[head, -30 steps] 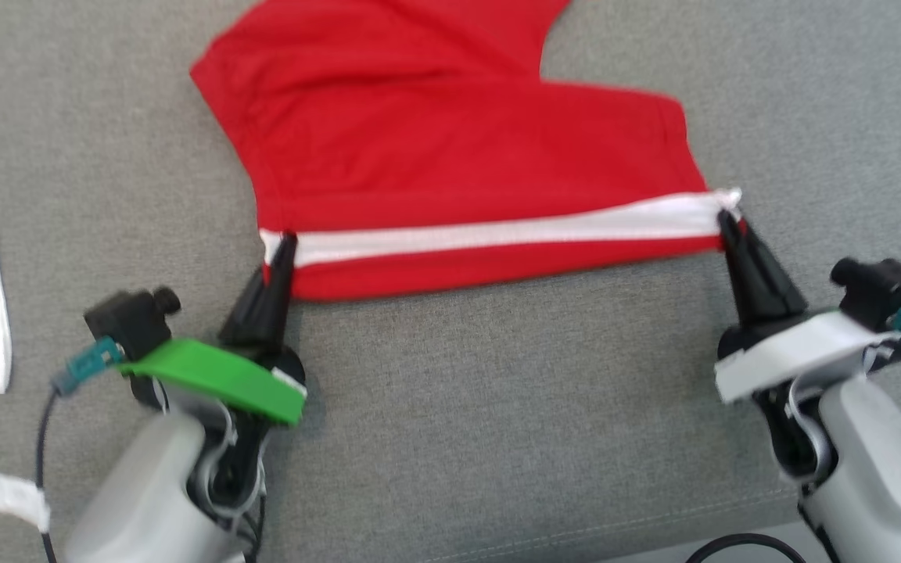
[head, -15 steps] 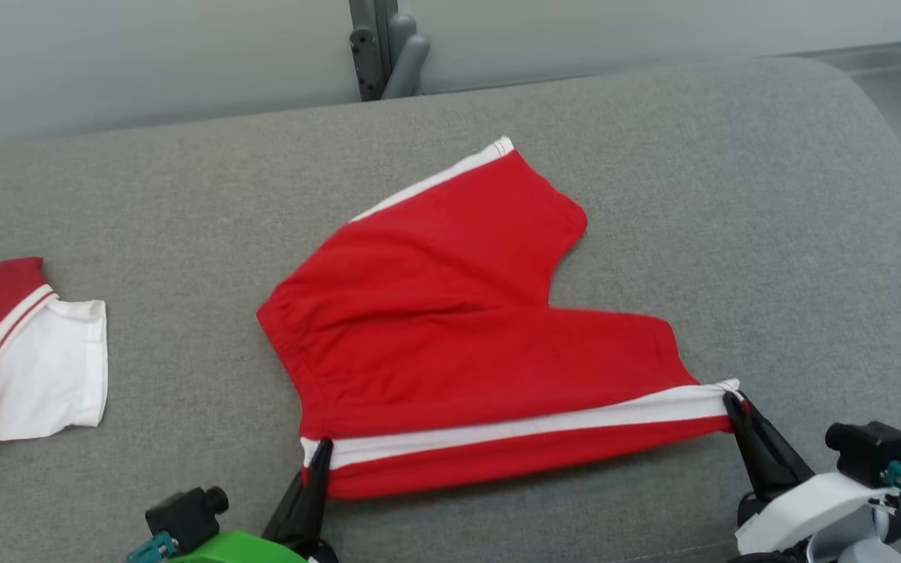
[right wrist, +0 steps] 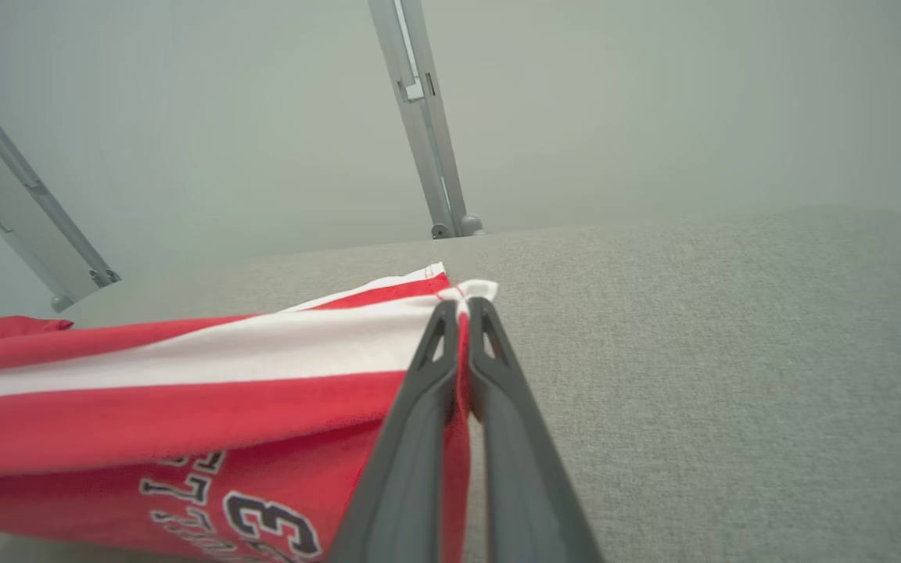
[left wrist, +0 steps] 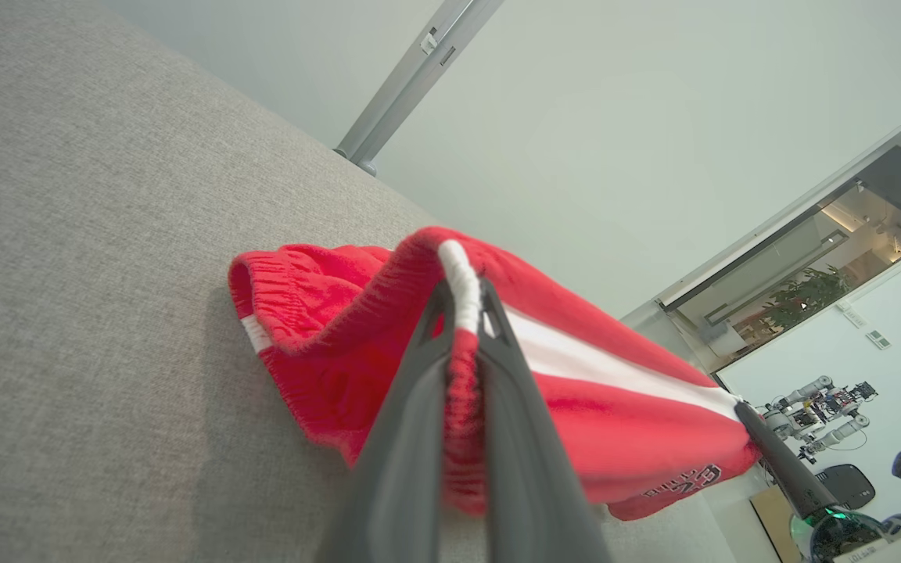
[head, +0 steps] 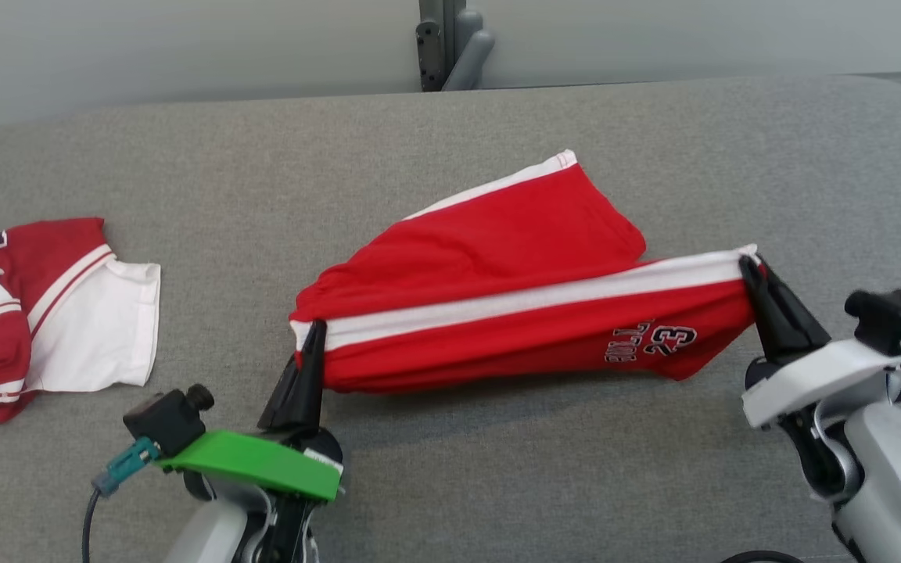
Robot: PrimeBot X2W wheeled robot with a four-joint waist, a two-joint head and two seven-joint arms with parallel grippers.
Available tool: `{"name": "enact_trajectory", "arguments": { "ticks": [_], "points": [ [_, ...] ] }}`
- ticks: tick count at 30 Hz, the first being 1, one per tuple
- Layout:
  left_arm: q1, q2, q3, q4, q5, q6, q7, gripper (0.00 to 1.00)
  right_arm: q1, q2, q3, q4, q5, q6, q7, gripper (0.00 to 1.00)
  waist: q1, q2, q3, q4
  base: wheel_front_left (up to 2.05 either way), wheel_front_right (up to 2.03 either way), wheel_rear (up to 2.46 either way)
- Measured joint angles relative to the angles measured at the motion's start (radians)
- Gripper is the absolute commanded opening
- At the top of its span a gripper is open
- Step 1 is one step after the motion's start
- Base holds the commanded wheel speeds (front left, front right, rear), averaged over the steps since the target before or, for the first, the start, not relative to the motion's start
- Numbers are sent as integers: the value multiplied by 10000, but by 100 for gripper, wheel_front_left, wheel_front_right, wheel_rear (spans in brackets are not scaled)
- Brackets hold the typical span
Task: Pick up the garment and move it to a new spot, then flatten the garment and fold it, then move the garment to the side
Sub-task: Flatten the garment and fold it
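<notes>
Grey woven fabric covers the wide surface (head: pixel 497 485), which ends at a pale wall with a metal post (head: pixel 450 39) standing behind it. The garment (head: pixel 497 305), a pair of red shorts with a white side stripe, sits near the middle of the surface, stretched between the two arms. The left gripper (head: pixel 315 332) is clamped on the elastic waistband end of the stripe, its fingers pressed tight on the cloth in the left wrist view. The right gripper (head: pixel 749 266) is pinched shut on the hem corner at the stripe's other end. The held edge is raised and taut, with red cloth bearing a printed "23" hanging below it and casting a shadow. The other leg lies flat beyond it. A red and white jersey (head: pixel 52 313) lies crumpled well apart, at the left edge.
</notes>
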Motion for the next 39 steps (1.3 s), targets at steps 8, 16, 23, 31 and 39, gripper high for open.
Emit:
{"name": "enact_trajectory", "arguments": {
  "ticks": [8,16,23,31,39],
  "points": [
    [-1828,-600,288,245,121,0,0,0,-3285,-190,882,2173,-311,-2,58,0,0,0,1405,602,0,0,0],
    [-2722,-918,48,537,176,0,0,0,-5355,-207,1546,3802,-397,-4,46,0,1,0,2752,1184,0,0,0],
    [-3228,-1076,48,654,222,0,0,0,-6480,-203,1843,4727,-495,-4,13,0,2,0,3645,1643,0,0,0],
    [-3920,-1116,-207,723,520,0,-2,0,-7338,-230,1626,5043,-759,-4,8,0,2,0,4268,2054,0,0,0],
    [-4154,-1139,-228,1325,1384,0,-2,100,-7471,-21,1124,5528,-1237,-4,-29,100,2,0,4373,2049,0,0,0]
  ]
}}
